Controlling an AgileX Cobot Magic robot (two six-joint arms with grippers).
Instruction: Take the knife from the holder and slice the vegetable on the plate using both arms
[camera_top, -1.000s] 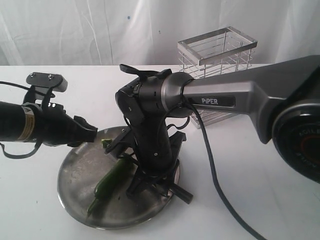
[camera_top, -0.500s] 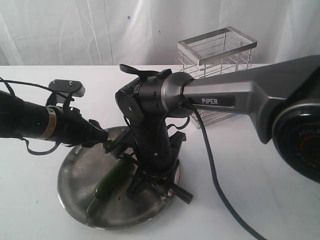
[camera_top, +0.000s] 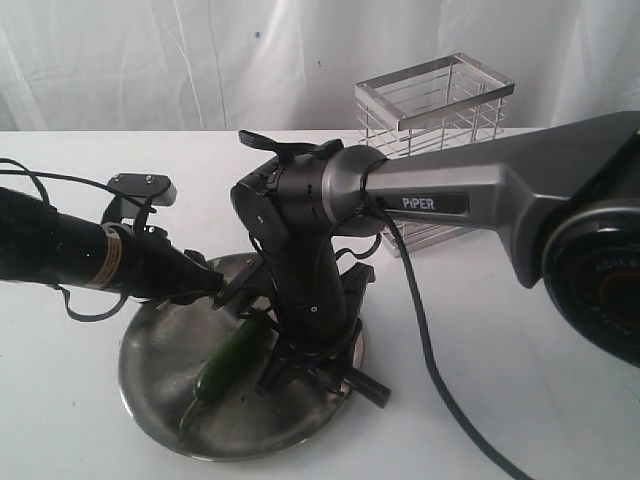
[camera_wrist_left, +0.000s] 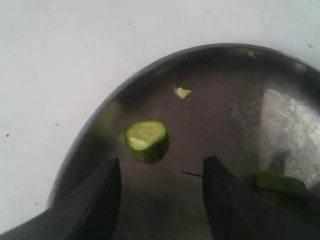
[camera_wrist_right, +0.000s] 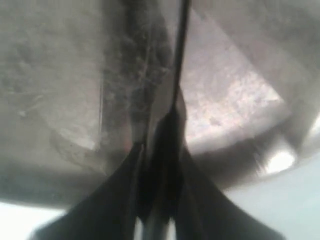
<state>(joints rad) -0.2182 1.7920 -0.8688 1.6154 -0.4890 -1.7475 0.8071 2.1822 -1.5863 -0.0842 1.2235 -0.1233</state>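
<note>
The left hand (camera_wrist_left: 160, 200) hangs released over the left part of the plate (camera_top: 150, 365), its fingers spread apart with a cut piece of chili (camera_wrist_left: 146, 140) lying free on the metal just ahead of them; if it closes from here it may nudge that loose slice across the slick surface rather than pin the vegetable (camera_top: 228, 360), which would then be free to roll under the blade. The vegetable is a slender, glossy dark green chili lying slantwise across the middle of the plate, which sits near the front edge of the bench (camera_top: 520, 400), left of centre. The right hand (camera_wrist_right: 157, 150) is clenched on the knife (camera_wrist_right: 179, 55), whose thin dark blade runs out over the plate; a hard press could skid the plate toward the front edge. The holder (camera_top: 432, 140) stands empty toward the back right.
</note>
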